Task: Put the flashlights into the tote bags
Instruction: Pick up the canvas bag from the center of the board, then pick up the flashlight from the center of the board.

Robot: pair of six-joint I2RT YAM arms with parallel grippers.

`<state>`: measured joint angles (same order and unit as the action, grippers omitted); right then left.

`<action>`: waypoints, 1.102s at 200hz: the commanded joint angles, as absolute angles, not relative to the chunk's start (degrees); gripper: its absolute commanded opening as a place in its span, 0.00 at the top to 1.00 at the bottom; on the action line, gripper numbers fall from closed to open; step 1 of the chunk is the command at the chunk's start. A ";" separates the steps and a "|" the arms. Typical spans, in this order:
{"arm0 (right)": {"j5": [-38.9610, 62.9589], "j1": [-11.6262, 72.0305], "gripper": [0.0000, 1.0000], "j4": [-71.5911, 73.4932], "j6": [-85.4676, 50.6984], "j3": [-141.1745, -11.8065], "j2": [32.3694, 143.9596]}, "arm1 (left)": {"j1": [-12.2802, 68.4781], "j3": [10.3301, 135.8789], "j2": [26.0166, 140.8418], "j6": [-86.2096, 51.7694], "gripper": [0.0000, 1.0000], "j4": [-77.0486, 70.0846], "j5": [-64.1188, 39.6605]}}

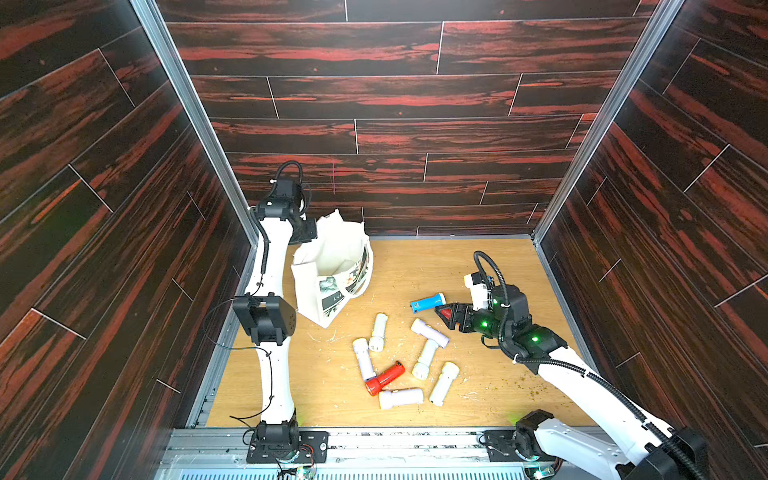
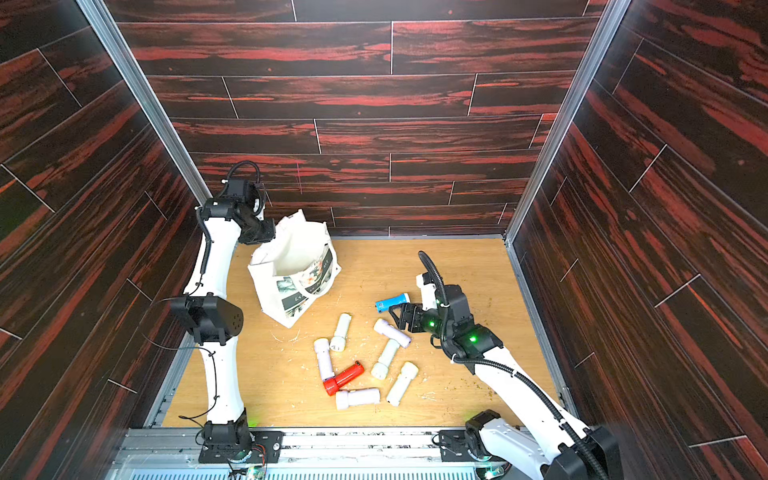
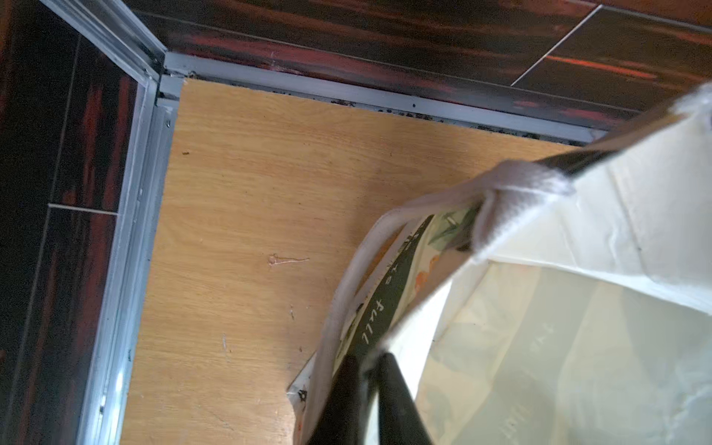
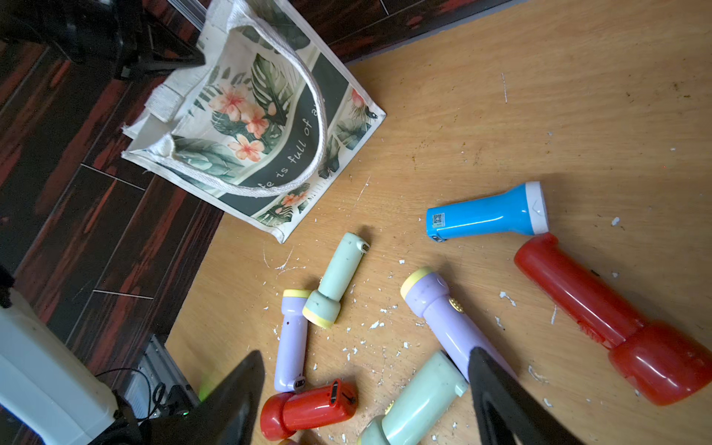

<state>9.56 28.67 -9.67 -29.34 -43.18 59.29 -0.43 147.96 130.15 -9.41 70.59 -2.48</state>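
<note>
— What has the left claw [image 3: 368, 360] got?
— It is pinched together on the rim of the tote bag [image 1: 309, 291]. The bag stands open at the far left of the tabletop [image 1: 478, 266]. It is off-white, with leaves, flowers and lettering printed on it.
— And the flashlights?
— They lie loose to its right: pale ones clustered with a red flashlight [image 1: 385, 377], and the blue flashlight [image 1: 427, 302] farther back.
— The right claw [image 4: 366, 352]?
— Its jaws are apart and hold nothing, above a lilac flashlight [image 4: 443, 316]. A second red flashlight [image 4: 616, 319] lies just beside.
</note>
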 commanded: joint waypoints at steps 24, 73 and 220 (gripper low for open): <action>6.41 28.99 0.18 -9.40 -31.36 -41.71 58.35 | -0.53 146.84 124.72 -9.83 1.00 71.23 -2.29; 3.81 29.00 0.20 -11.67 -33.14 -41.56 57.86 | 1.63 141.86 117.54 -9.98 1.00 69.40 0.96; -9.08 39.82 0.27 -37.76 -32.43 -57.77 79.53 | 2.77 91.78 82.48 -15.99 1.00 44.16 -6.32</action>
<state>-3.60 38.57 -30.52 -29.50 -55.22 77.23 2.90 94.67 87.29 -14.68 48.16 -2.96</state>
